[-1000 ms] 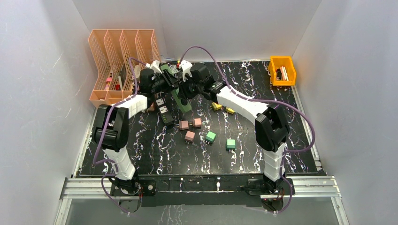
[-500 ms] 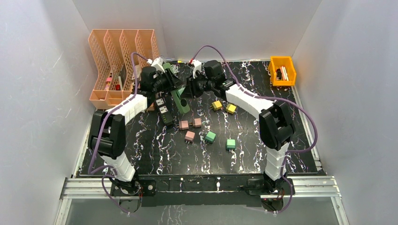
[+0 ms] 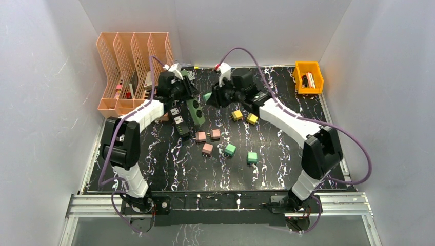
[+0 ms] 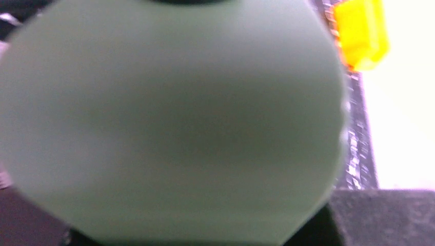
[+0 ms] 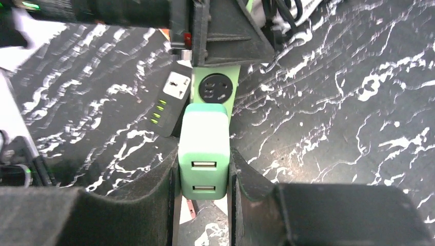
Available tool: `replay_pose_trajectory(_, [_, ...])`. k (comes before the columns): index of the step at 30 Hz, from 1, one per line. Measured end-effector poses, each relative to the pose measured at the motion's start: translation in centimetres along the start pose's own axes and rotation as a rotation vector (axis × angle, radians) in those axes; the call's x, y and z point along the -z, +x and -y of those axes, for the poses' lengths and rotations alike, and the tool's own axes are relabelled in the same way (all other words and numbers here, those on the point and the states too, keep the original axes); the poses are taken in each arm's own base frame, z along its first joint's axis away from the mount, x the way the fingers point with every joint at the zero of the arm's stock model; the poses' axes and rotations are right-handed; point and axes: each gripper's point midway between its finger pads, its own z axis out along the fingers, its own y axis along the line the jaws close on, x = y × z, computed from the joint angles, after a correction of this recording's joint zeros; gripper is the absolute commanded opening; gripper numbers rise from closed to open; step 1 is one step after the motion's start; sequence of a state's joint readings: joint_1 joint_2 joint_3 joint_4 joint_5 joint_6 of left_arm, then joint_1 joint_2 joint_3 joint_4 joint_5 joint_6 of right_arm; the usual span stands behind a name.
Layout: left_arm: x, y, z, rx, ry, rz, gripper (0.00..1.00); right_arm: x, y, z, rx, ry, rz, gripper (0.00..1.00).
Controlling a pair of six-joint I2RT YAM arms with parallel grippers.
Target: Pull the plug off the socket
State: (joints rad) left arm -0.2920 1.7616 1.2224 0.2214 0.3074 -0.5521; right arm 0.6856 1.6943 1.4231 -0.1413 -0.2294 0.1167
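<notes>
The socket is a green power strip (image 3: 195,111) that slants down over the table beside a black power strip (image 3: 179,119). My left gripper (image 3: 181,93) is shut on its upper end. The left wrist view shows mostly a blurred green surface (image 4: 169,123), with my fingers hidden behind it. The plug (image 5: 203,148) is a green USB adapter. My right gripper (image 5: 203,161) is shut on it, one finger on each side. The plug (image 3: 207,96) hangs just right of the strip, clear of it. The strip's round socket (image 5: 216,87) shows bare beyond the plug.
Pink (image 3: 207,149), green (image 3: 230,149) and yellow (image 3: 252,119) cube adapters lie scattered mid-table. An orange file rack (image 3: 133,66) stands at the back left. A yellow bin (image 3: 308,77) sits at the back right. The black strip (image 5: 172,105) shows green lights.
</notes>
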Motion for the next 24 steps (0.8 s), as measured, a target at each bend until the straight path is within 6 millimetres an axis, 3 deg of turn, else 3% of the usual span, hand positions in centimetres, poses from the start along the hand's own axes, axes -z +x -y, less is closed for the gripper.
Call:
replay_pose_trajectory(2, [-0.3,0.1,-3.1,0.011,-0.084,-0.001,0.00,1.5,-1.5,0.3,-0.010,-0.042,0.048,0.00])
replay_pose_trajectory(5, [-0.3,0.2,-6.3,0.031,-0.175,-0.006,0.00,2.6,-3.2,2.5,-0.012,0.036,0.087,0.00])
replay_pose_trajectory(7, [-0.2,0.4,-7.3,0.035,-0.207,-0.011,0.00,2.7,-3.6,3.5,-0.001,0.101,0.083,0.00])
replay_pose_trajectory(10, [-0.3,0.6,-7.1,0.025,-0.203,-0.018,0.00,3.3,-2.5,2.9,-0.043,0.017,0.106,0.00])
replay_pose_trajectory(12, [-0.6,0.6,-6.8,0.020,-0.193,-0.024,0.00,5.0,0.2,4.0,-0.127,-0.016,0.088,0.00])
replay_pose_trajectory(14, [-1.0,0.5,-6.4,0.017,-0.177,-0.029,0.00,6.5,2.9,6.6,-0.210,0.022,0.047,0.00])
replay_pose_trajectory(17, [-2.3,0.2,-6.1,0.016,-0.152,-0.046,0.00,7.1,6.3,8.8,-0.284,0.070,-0.016,0.00])
replay_pose_trajectory(24, [-5.0,1.4,-6.6,0.043,-0.111,-0.125,0.00,7.9,17.6,5.4,-0.448,-0.001,-0.291,0.00])
